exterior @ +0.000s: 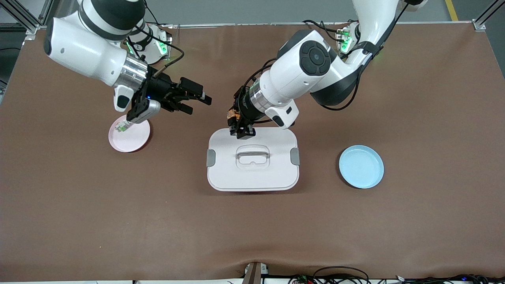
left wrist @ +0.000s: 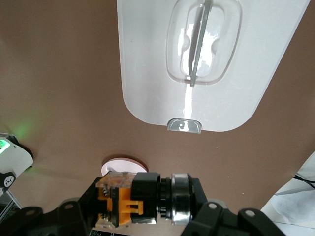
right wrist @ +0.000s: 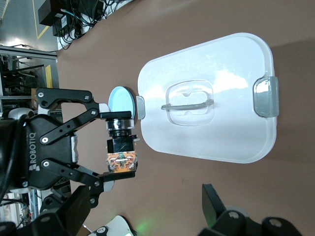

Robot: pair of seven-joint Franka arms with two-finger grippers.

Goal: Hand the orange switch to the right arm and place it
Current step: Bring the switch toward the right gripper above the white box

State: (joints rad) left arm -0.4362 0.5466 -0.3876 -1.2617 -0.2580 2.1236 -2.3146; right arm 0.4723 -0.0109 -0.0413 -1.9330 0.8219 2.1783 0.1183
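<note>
Left hand [exterior: 240, 127] grips the orange switch [exterior: 232, 116] over the white lidded box [exterior: 252, 173]; right hand [exterior: 197, 103] hangs released.

The left arm reaches down over the box's edge nearest the bases. The right hand hovers over the bench [exterior: 252, 228] above the pink plate [exterior: 136, 140] holding a clear-and-green part [exterior: 122, 126]. Blue plate [exterior: 361, 166] lies toward the left arm's end; brown bench between the hands lies bare.

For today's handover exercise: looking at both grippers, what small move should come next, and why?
Probably bring the open right gripper toward the orange switch. The left gripper is shut on it above the white lid's edge, and a gap separates the two grippers.
</note>
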